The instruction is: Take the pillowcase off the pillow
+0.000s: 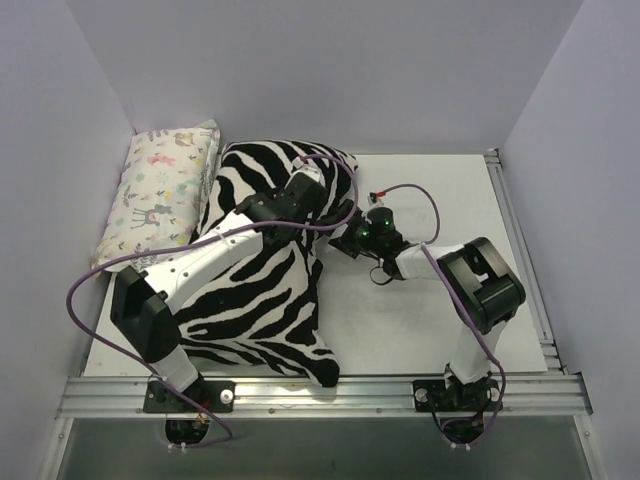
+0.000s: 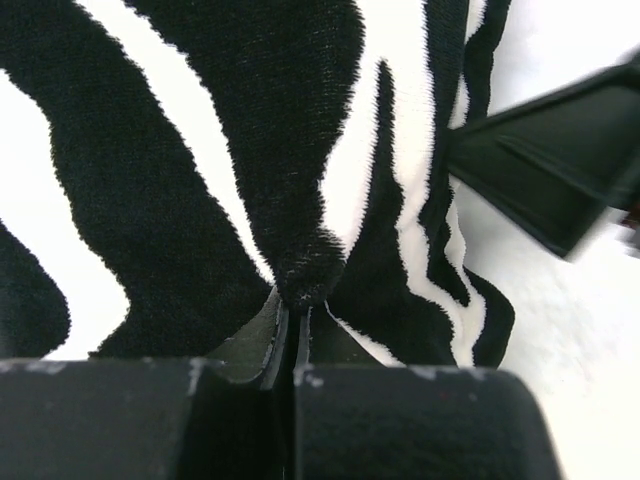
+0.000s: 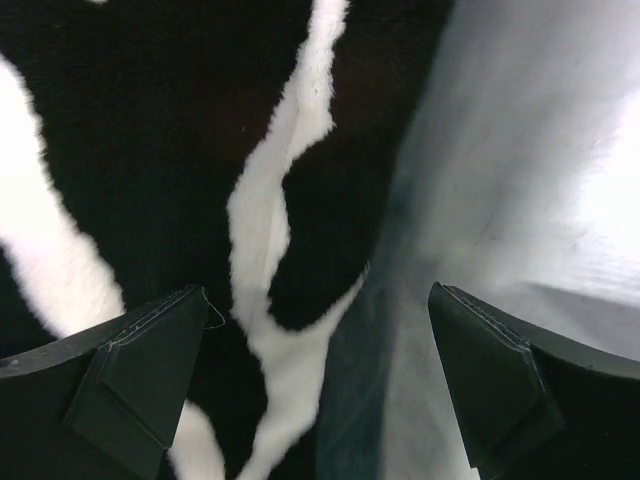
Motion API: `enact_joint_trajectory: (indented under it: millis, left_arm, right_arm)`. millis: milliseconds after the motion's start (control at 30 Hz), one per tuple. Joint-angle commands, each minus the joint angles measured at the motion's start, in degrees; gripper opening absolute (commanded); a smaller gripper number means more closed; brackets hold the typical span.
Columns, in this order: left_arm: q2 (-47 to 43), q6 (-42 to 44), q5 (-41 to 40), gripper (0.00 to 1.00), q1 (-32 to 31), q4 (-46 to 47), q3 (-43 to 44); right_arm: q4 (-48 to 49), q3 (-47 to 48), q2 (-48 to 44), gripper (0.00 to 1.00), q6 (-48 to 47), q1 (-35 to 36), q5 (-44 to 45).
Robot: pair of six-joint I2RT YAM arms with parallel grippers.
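Note:
The zebra-striped pillowcase (image 1: 260,280) lies across the left middle of the table and still wraps its bulky filling. The white pillow is hidden inside it. My left gripper (image 1: 328,215) reaches over the case to its right side. In the left wrist view it (image 2: 298,300) is shut on a pinched fold of zebra fabric (image 2: 305,270). My right gripper (image 1: 348,240) sits at the case's right edge, close to the left one. In the right wrist view it (image 3: 320,345) is open and straddles the case's edge (image 3: 290,300), holding nothing. A dark teal strip (image 3: 360,380) shows beside that edge.
A smaller pillow with pastel animal print (image 1: 160,195) lies against the left wall at the back. White table surface (image 1: 440,300) lies to the right of the case. A metal rail (image 1: 320,390) runs along the near edge, and walls enclose three sides.

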Motion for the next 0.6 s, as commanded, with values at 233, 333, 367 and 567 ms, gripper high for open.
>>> enact_joint_trajectory:
  millis: [233, 333, 367, 567]
  left_arm:
    - [-9.0, -1.2, 7.3, 0.00, -2.1, 0.8, 2.8]
    - [-9.7, -1.2, 8.5, 0.00, -2.0, 0.8, 3.0]
    - [-9.7, -1.2, 8.7, 0.00, -2.1, 0.8, 3.0]
    - [-9.9, 0.2, 7.6, 0.00, -2.1, 0.7, 5.0]
  right_arm:
    - [10.2, -6.0, -6.2, 0.52, 1.1, 3.4, 11.9]
    - [5.7, -6.1, -10.7, 0.09, -1.5, 4.2, 14.8]
    - [3.9, -5.6, -11.9, 0.01, -2.4, 4.4, 14.8]
    - [-7.1, -7.2, -27.2, 0.00, -8.0, 5.8, 20.3]
